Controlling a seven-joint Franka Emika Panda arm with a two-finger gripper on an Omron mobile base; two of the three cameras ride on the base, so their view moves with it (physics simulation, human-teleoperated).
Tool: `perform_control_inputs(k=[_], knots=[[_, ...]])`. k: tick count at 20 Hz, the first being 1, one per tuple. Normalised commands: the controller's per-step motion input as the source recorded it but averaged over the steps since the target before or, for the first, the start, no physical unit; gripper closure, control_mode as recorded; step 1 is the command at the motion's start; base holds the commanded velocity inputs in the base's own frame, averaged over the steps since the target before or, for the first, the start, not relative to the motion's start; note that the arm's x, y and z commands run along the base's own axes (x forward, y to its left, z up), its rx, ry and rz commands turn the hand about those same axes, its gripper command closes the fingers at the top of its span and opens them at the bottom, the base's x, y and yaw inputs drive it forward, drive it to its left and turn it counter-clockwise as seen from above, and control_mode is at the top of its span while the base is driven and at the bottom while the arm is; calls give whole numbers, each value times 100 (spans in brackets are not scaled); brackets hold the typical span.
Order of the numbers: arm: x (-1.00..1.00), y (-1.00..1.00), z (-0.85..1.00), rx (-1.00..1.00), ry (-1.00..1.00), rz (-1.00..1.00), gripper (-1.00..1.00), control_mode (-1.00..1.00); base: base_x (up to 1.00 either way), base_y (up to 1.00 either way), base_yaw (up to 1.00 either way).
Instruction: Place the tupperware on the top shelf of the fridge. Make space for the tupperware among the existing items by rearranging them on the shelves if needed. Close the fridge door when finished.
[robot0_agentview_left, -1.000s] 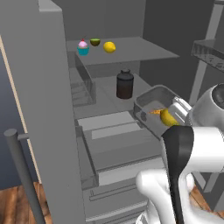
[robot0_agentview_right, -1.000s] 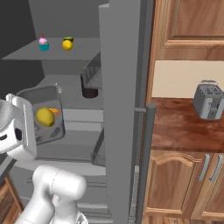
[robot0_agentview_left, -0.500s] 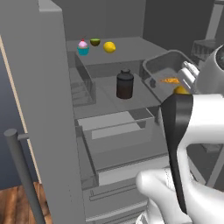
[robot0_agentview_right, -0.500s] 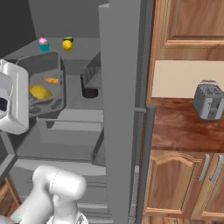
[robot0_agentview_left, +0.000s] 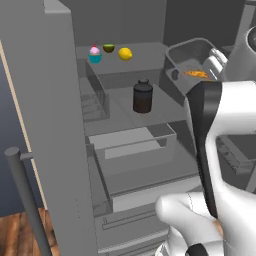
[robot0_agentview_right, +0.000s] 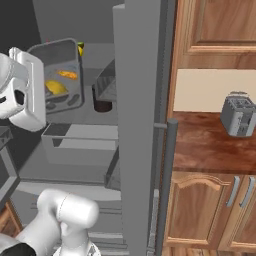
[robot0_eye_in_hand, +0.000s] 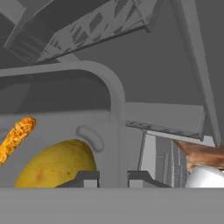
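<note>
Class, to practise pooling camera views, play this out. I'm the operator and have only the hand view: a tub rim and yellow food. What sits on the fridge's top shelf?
Observer: A cupcake, a halved fruit and a lemon sit on the left part of the top shelf.
Operator: Where is my tub against them?
Observer: The tupperware, gripped by the tool, hangs right of the lemon at about shelf height.
Operator: Anything below?
Observer: A dark jar stands on the next shelf down.
</note>
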Motion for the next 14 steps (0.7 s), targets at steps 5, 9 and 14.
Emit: perform_control_inputs(k=[5,9,14], knots=[[79,0,0,0,-7,0,100,-100,0,0,0],[88,0,3,0,2,-1,100,-100,0,0,0],[80,0,19,0,0,-2,100,-100,0,0,0]])
